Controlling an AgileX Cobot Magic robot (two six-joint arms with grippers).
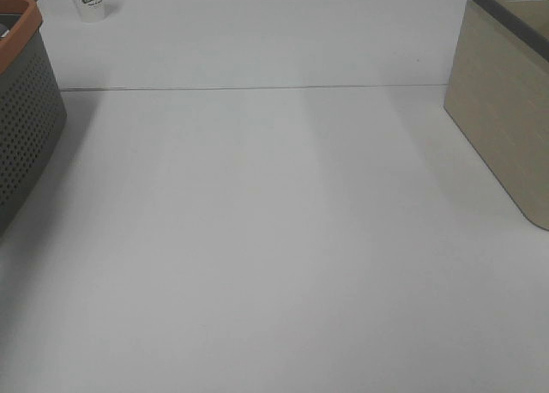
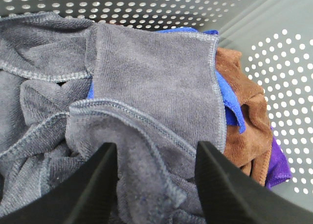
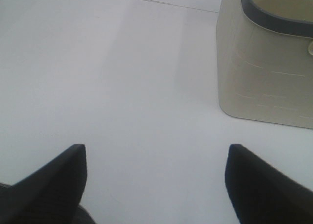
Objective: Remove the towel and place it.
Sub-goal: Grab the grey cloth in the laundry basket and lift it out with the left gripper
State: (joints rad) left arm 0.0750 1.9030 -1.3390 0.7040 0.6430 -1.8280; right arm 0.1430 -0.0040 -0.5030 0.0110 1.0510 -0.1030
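Observation:
The dark grey towel [image 2: 151, 77] lies crumpled on top of a pile of cloths inside the perforated grey basket [image 2: 283, 87]. My left gripper [image 2: 155, 158] is down in the basket, its two black fingers apart and pressed into the towel, with a raised fold of the cloth between them. My right gripper [image 3: 156, 160] hangs open over the bare white table with nothing between its fingers. Neither gripper shows in the exterior high view, where only the basket's side [image 1: 26, 110] appears at the left edge.
Under the towel lie a brown cloth [image 2: 247, 116], a blue cloth [image 2: 230, 106] and a purple cloth [image 2: 278, 168]. A beige bin [image 1: 506, 110] with a dark rim stands at the right, near my right gripper [image 3: 264, 77]. A white paper cup [image 1: 91, 0] stands at the back left.

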